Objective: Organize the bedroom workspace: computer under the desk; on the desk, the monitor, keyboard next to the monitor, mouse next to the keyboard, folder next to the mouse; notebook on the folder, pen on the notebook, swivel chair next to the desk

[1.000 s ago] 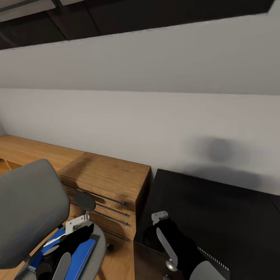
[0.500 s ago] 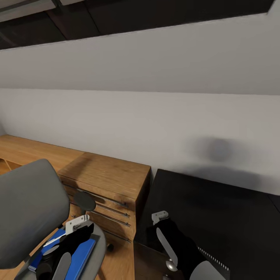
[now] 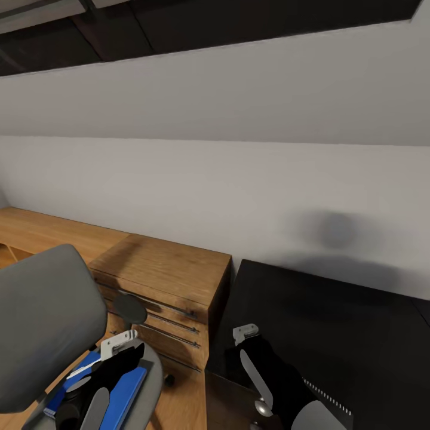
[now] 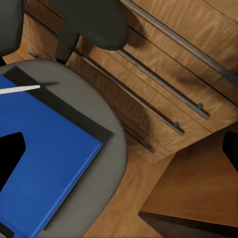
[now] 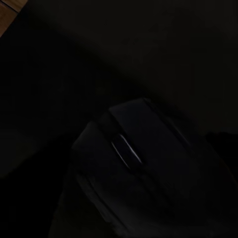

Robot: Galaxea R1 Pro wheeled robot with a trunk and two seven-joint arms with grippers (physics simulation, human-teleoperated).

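Observation:
The grey swivel chair [image 3: 42, 322] stands low on the left with the blue folder [image 3: 128, 385] [image 4: 44, 163] flat on its seat. A dark shadow shows along the folder's side, and a white pen [image 4: 20, 89] lies across it. My left gripper [image 3: 134, 353] hovers open over the seat, its fingertips [image 4: 10, 153] wide apart with nothing between them. My right gripper [image 3: 232, 360] is down at the near corner of the black desk [image 3: 334, 322]. The mouse [image 5: 134, 163] sits very close under it on the dark top; whether the fingers touch it is too dark to see.
A wooden drawer unit [image 3: 161, 269] with long bar handles stands between chair and desk, against the white wall. The chair's oval black armrest [image 3: 129, 309] is just beyond my left gripper. A pale toothed edge, the notebook's spiral binding, lies beside my right arm.

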